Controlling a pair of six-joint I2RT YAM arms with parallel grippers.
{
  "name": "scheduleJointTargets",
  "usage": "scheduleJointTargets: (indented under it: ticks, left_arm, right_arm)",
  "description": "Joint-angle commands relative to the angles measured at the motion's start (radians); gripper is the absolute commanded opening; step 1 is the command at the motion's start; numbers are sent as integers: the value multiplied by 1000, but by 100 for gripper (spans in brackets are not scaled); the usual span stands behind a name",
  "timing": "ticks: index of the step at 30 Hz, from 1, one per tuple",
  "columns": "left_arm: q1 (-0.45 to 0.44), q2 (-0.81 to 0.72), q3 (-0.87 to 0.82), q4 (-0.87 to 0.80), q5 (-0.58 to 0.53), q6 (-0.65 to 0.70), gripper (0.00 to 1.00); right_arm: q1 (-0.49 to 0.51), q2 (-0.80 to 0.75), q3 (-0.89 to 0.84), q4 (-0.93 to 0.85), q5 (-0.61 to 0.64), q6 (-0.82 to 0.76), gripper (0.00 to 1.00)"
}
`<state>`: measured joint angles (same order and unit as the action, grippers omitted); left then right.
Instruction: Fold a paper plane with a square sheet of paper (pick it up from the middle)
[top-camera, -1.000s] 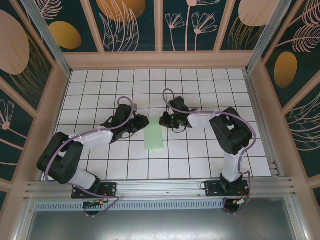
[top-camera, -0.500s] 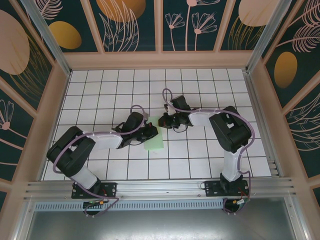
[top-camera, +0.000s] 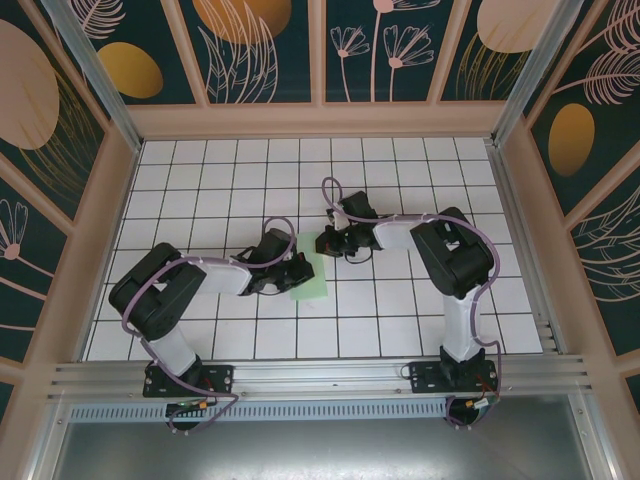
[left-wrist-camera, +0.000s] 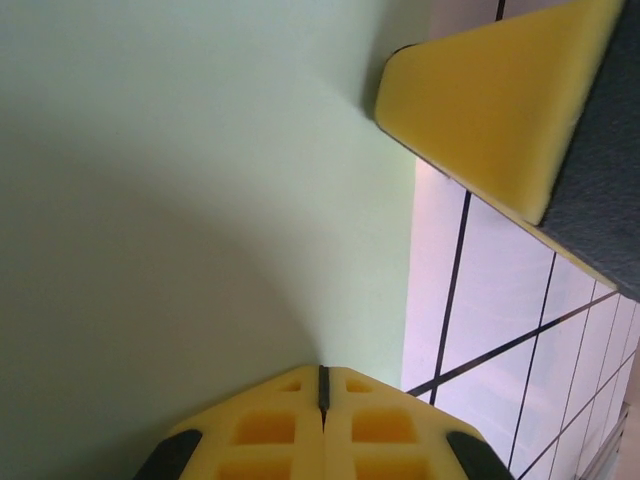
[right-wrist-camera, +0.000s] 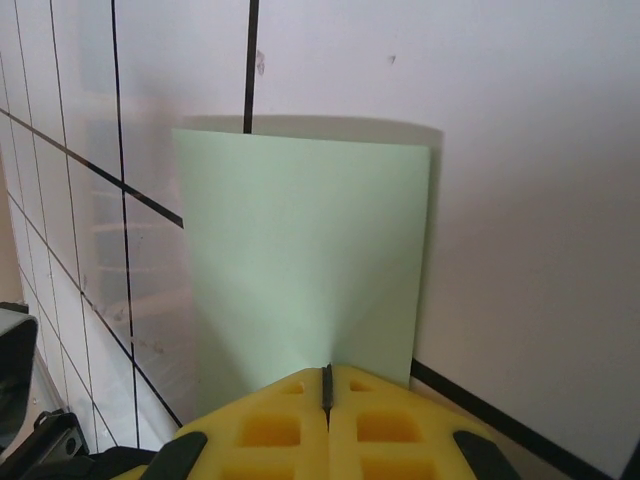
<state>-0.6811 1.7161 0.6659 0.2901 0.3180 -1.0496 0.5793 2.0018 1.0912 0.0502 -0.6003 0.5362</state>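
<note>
**Q:** Left side, quick?

**A:** My left gripper (top-camera: 299, 273) is clenched, with the yellow pads flat together and only a thin seam between them. The tip sits low over the middle of the sheet of paper (top-camera: 312, 284). From my left wrist the sheet (left-wrist-camera: 200, 200) runs right up to the tip (left-wrist-camera: 322, 385). I can't tell if any paper is nipped in the seam.

**Q:** Right?

**A:** My right gripper (top-camera: 323, 245) is clamped tight too, pads meeting. It's at the far end of the sheet. From the right wrist the paper (right-wrist-camera: 310, 270) lies straight ahead of the tip (right-wrist-camera: 327, 375). The paper's closest edge goes up to or under the pads, and I can't tell which.

**Q:** The paper itself?

**A:** Plain pale mint green, flat on the white gridded table (top-camera: 200, 190). It's around the middle of the table, between my two arms. It reads as a rectangle longer than wide, with the long side running away from my bases. The corners look crisp, and there's a thin shadow along the edge farthest from the right tip.

**Q:** Are the grippers touching?

**A:** Near, but apart. In the left wrist view a yellow finger pad (left-wrist-camera: 480, 90) of the right gripper sits over the sheet's right edge, half over bare tile. I can't tell if it's pressing on the paper.
</note>
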Motion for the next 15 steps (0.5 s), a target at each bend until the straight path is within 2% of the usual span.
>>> scheduleJointTargets:
  ticks: [1, 15]
  left_arm:
    - [-4, 28, 14, -54, -23, 1, 0]
    - [-4, 50, -10, -126, -10, 2, 0]
  right_arm:
    - [-7, 25, 22, 7, 3, -14, 0]
    - [-27, 77, 96, -1, 107, -3, 0]
